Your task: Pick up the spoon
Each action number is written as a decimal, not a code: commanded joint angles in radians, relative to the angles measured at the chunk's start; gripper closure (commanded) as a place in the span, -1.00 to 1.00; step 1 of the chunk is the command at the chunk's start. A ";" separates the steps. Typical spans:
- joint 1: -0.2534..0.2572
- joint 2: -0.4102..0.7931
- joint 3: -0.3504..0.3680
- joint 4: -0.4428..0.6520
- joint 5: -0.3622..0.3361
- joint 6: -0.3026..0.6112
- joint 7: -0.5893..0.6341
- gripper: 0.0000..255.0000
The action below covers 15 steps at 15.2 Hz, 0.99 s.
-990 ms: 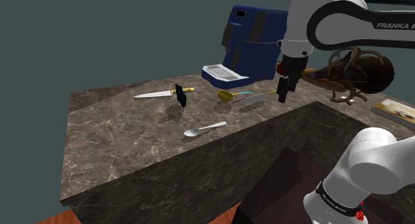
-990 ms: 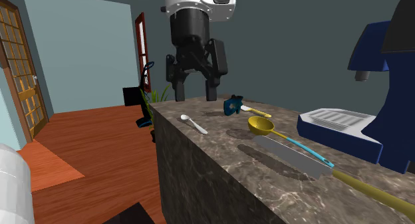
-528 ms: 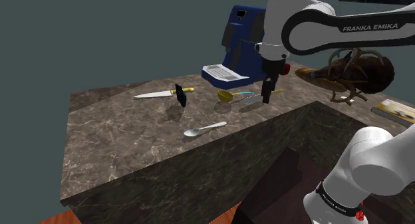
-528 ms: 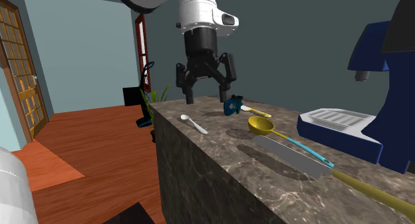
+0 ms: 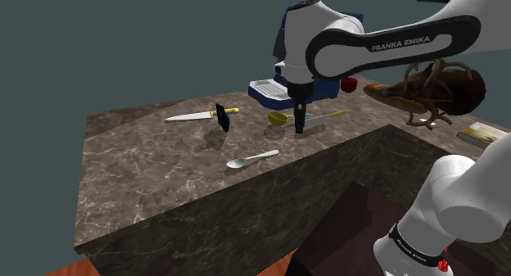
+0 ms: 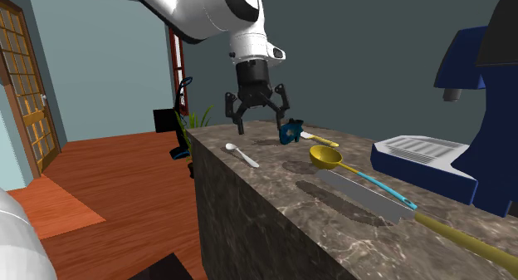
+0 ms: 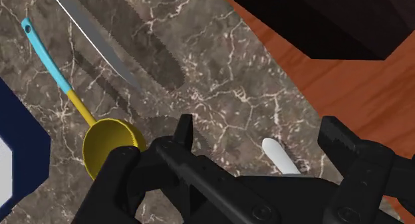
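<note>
Bench (image 5: 147,168): dark brown stone with pale veins, marble-like, smooth with a faint sheen.
Spoon (image 5: 252,158): plain pale grey-white, smooth; the material cannot be told.
Ladle (image 6: 326,158): smooth yellow bowl and light blue handle, plastic-looking.
Knife (image 7: 100,43): grey, metal-like blade with a smooth edge.
Tool (image 6: 258,126): matt black, hard-looking.
Arm (image 5: 385,45): smooth white shell with a slight gloss.
Coffee machine (image 6: 496,145): smooth dark blue casing, pale ribbed tray.
Floor (image 6: 108,179): reddish-brown wood, satin finish.
</note>
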 commanded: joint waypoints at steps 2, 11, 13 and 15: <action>0.033 0.096 0.028 0.046 -0.014 0.048 -0.065 -1.00; 0.113 0.305 0.103 0.161 -0.066 0.135 -0.233 -1.00; 0.113 0.313 0.103 0.144 -0.070 0.159 -0.226 -1.00; 0.113 0.323 0.103 0.127 -0.075 0.184 -0.219 -1.00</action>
